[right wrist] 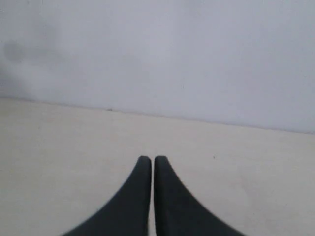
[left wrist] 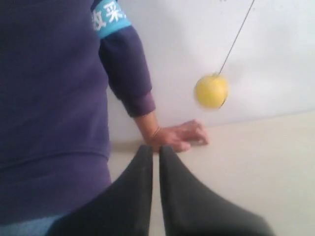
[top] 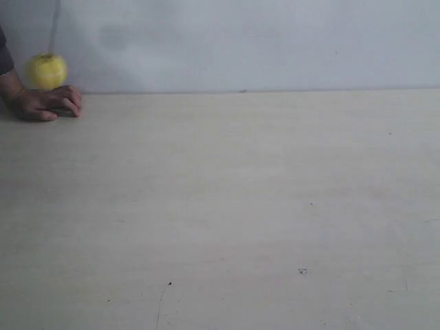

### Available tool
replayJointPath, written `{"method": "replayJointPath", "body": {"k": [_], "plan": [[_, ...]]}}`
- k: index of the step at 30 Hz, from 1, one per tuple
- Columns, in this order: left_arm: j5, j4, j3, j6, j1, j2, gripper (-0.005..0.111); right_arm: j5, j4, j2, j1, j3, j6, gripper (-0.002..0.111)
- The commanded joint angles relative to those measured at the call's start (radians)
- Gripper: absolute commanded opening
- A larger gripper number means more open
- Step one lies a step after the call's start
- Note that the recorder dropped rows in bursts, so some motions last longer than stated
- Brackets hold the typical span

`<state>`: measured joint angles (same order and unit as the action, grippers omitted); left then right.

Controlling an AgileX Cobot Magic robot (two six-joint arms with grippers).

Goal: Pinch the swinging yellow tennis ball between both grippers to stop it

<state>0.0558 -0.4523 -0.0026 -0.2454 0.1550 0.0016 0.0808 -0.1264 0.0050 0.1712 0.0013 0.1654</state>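
Observation:
The yellow tennis ball [top: 47, 71] hangs on a thin dark string at the far left of the exterior view, just above the table's back edge. The left wrist view also shows the tennis ball [left wrist: 211, 91] in the air, well beyond my left gripper [left wrist: 155, 149]. That gripper's black pointed jaws are shut with only a thin slit between them and hold nothing. My right gripper [right wrist: 151, 159] is shut too, over bare table, with no ball in its view. Neither gripper appears in the exterior view.
A person's hand [top: 49, 103] rests on the pale wooden table [top: 240, 206] right below the ball. The person [left wrist: 49, 113] in a dark blue top stands close beside my left gripper. A plain white wall [top: 275, 41] runs behind the table.

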Motion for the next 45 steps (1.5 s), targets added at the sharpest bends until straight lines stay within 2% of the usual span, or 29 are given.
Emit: {"method": "replayJointPath", "body": {"k": [1,4,6,7,11,17,21,25,29,35,38,42,45], "plan": [[-0.156,0.045,0.003,-0.011,-0.005,-0.002,0.005,-0.15,0.002,-0.005,-0.003,-0.001,-0.028,0.0],[-0.322,0.045,0.003,-0.136,-0.005,-0.002,0.005,-0.238,-0.026,-0.005,-0.003,-0.001,-0.149,0.0],[-0.379,0.045,0.003,-0.312,-0.005,-0.002,0.005,-0.257,-0.028,-0.005,-0.003,-0.001,-0.265,0.0],[-0.398,0.045,0.003,-0.348,-0.005,-0.002,0.005,-0.26,-0.028,-0.005,-0.003,-0.001,-0.303,0.0],[-0.443,0.027,0.003,-0.352,-0.005,-0.002,0.005,-0.317,-0.026,-0.005,-0.003,-0.001,-0.308,0.0],[-0.5,-0.085,0.003,-0.402,-0.005,-0.002,0.005,-0.376,-0.024,-0.005,-0.003,-0.001,-0.387,0.0],[-0.533,-0.099,-0.021,-0.413,-0.005,0.016,0.005,-0.481,0.032,-0.005,-0.003,-0.001,-0.378,0.0],[-0.537,-0.099,-0.14,-0.413,-0.005,0.142,0.005,-0.559,0.071,-0.005,-0.003,-0.001,-0.366,0.0],[-0.535,-0.114,-0.294,-0.413,-0.005,0.35,0.005,-0.595,0.071,0.082,-0.003,-0.061,-0.336,0.0],[-0.484,-0.183,-0.549,-0.413,-0.005,0.72,0.005,-0.602,0.078,0.388,-0.003,-0.264,-0.302,0.0],[-0.462,-0.205,-0.658,-0.381,-0.002,0.873,0.005,-0.543,0.137,0.583,-0.003,-0.375,-0.306,0.0],[-0.382,-0.247,-0.77,-0.29,-0.002,0.986,0.005,-0.511,0.284,0.791,-0.003,-0.457,-0.393,0.0],[-0.367,-0.247,-0.796,-0.287,-0.002,1.042,0.005,-0.547,0.366,0.903,-0.003,-0.463,-0.421,0.0]]}}
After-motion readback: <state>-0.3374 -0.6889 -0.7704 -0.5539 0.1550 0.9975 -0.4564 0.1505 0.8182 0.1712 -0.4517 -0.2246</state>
